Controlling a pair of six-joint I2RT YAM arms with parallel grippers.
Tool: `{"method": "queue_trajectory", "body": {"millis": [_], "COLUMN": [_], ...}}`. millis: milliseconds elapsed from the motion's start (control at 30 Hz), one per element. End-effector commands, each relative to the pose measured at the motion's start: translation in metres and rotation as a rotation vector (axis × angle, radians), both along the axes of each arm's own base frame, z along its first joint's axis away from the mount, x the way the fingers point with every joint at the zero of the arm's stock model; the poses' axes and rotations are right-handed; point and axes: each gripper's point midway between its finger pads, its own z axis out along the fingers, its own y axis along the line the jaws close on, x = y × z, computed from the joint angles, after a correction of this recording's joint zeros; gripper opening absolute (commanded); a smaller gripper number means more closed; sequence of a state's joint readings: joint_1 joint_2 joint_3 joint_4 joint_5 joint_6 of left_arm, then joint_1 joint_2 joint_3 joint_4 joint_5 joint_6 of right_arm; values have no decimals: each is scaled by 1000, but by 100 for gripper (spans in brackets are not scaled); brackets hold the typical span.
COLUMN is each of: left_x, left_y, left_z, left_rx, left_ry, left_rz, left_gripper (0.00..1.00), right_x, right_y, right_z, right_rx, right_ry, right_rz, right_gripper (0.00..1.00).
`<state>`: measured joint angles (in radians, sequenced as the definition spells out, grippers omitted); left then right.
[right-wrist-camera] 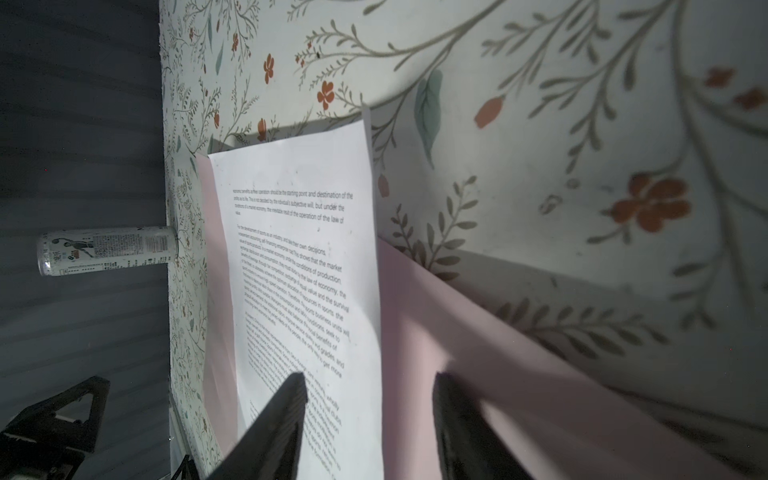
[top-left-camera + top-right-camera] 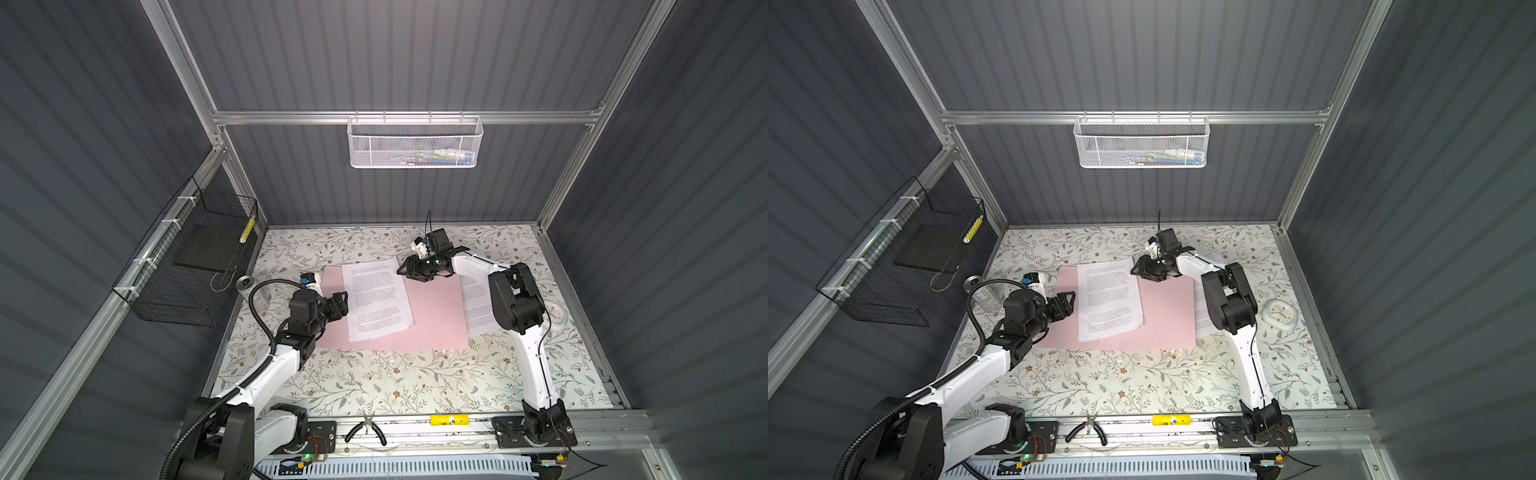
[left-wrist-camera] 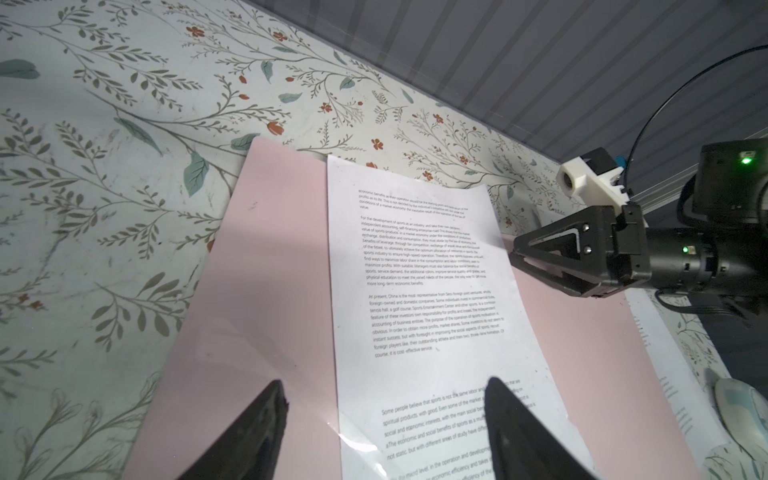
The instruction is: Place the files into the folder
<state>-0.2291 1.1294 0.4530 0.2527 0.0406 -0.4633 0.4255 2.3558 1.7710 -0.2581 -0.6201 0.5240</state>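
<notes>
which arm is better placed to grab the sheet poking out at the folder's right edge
Right, probably: that sheet lies by its elbow, while the left gripper sits across the folder, jaws open.

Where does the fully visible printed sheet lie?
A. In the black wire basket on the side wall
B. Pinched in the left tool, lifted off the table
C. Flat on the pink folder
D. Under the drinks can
C: in a top view the printed sheet lies flat on the pink folder, with pink showing on either side of it.
</notes>
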Motion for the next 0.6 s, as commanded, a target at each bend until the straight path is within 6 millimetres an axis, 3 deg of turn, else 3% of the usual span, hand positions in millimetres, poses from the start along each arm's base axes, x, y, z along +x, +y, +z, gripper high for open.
{"method": "queue_trajectory", "body": {"millis": [0, 267, 567], "left_x": [-2, -6, -4], "left_y": [10, 17, 16], "left_z": [-4, -17, -11], "left_rx": [34, 60, 60], "left_ry": [-20, -13, -18], "left_rz": [34, 59, 54], "left_gripper": [76, 75, 75], "right_x": [0, -4, -3], "right_y": [8, 24, 35], "right_z": [-7, 0, 5], "right_rx": [16, 113, 182], "right_ry": [16, 16, 18], "right_rz": [15, 51, 64], "right_gripper": [52, 50, 39]}}
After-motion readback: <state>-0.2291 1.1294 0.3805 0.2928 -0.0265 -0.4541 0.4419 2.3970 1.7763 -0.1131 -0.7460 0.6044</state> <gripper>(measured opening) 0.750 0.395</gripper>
